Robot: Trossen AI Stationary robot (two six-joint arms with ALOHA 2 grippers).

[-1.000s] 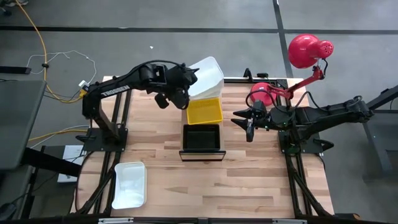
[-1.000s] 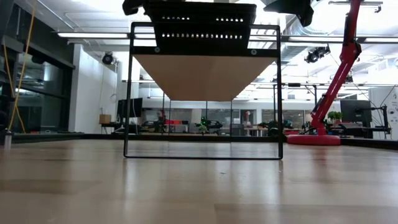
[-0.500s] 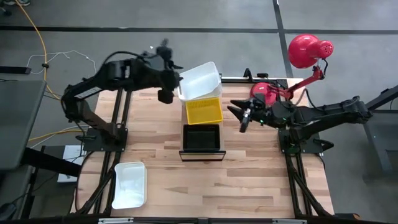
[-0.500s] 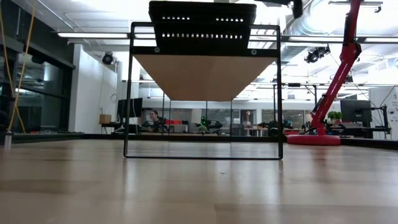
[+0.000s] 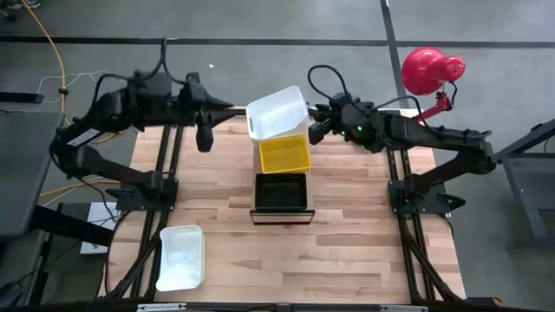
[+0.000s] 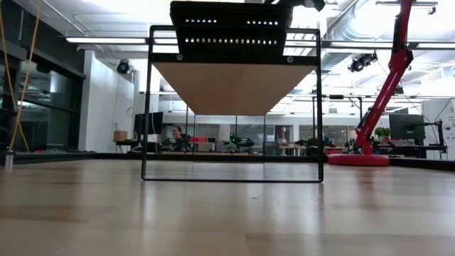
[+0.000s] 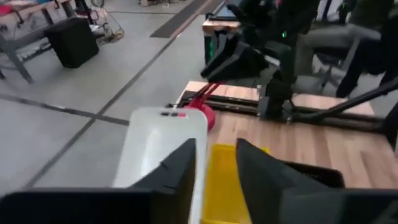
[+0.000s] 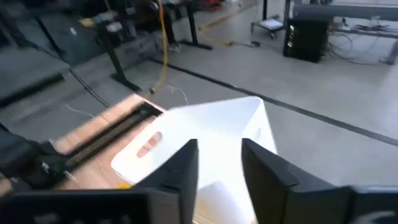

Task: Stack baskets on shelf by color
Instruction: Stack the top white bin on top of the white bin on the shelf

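Shelf (image 5: pixel 282 186) at mid-desk carrying, front to back, a black basket (image 5: pixel 281 191), a yellow basket (image 5: pixel 284 155) and a tilted white basket (image 5: pixel 277 113). Left gripper (image 5: pixel 205 139) and right gripper (image 5: pixel 316 132) flank the white basket, fingers apart, gripping nothing. Second white basket (image 5: pixel 181 256) on the desk (image 5: pixel 347 251).

Colours and patterns on the worktop. The tabletop (image 5: pixel 347 251) is pale wood with plank grain. On the raised shelf (image 6: pixel 231 87), light wood-grain on a dark metal frame, sit three baskets: a smooth white basket (image 5: pixel 278 113) towards the far edge, a yellow mesh-sided basket (image 5: pixel 284 156) at mid-shelf, and a black mesh-sided basket (image 5: pixel 281 191) at the near end. A second white basket (image 5: pixel 181 257) lies near the tabletop's near left corner. Both arms are dark, as are the left gripper (image 5: pixel 204 139) and right gripper (image 5: pixel 316 132). The lamp (image 5: pixel 431 71) at the far right corner is bright pinkish-red.
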